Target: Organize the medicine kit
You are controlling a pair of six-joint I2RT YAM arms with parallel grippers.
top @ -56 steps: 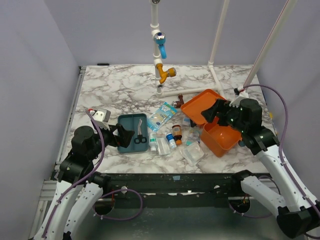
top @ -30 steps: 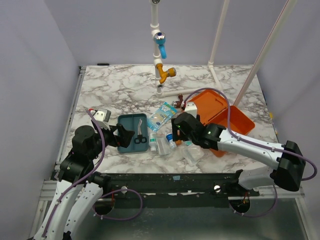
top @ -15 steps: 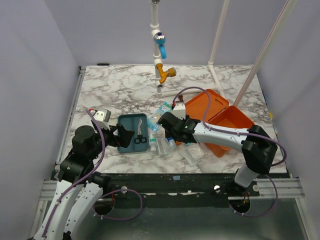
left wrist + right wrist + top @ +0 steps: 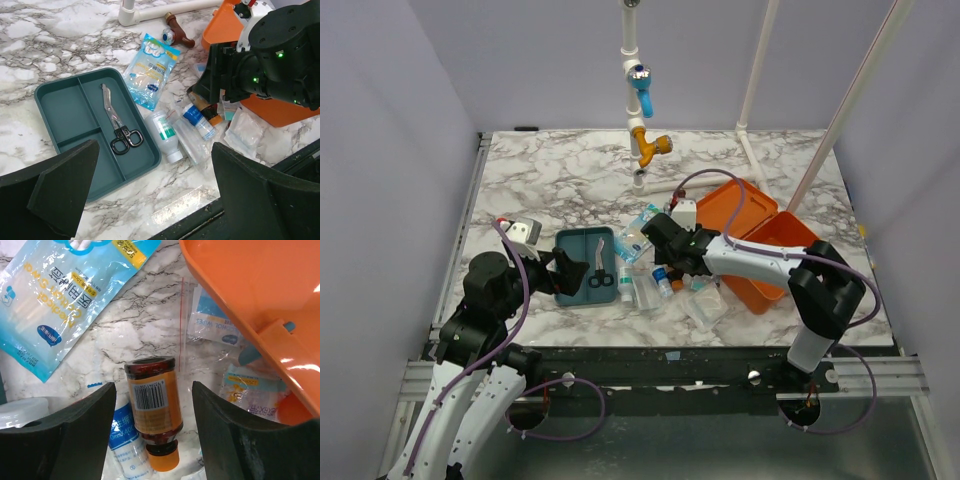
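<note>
The medicine kit [image 4: 765, 240] is an orange box lying open at right centre, its lid [image 4: 250, 290] tilted up at the back. My right gripper [image 4: 152, 390] is open and low over the pile of supplies, its fingers either side of a brown bottle [image 4: 152, 400] with an orange cap that lies on the table, not touching it. In the top view this gripper [image 4: 665, 260] sits just left of the kit. My left gripper [image 4: 570, 272] is open and empty above the near left part of a teal tray [image 4: 575, 250], also in the left wrist view [image 4: 154, 150].
Scissors [image 4: 117, 127] lie in the teal tray [image 4: 75, 110]. A blue swab packet [image 4: 65, 305], a white bottle [image 4: 165, 132], a blue-labelled roll [image 4: 125, 440], wipe sachets [image 4: 215, 320] and a gauze pack [image 4: 245, 132] crowd the pile. A pipe frame with taps [image 4: 640, 90] stands behind.
My right arm has swung left from the orange kit to the pile and come down over the brown bottle. The left arm has not moved.
</note>
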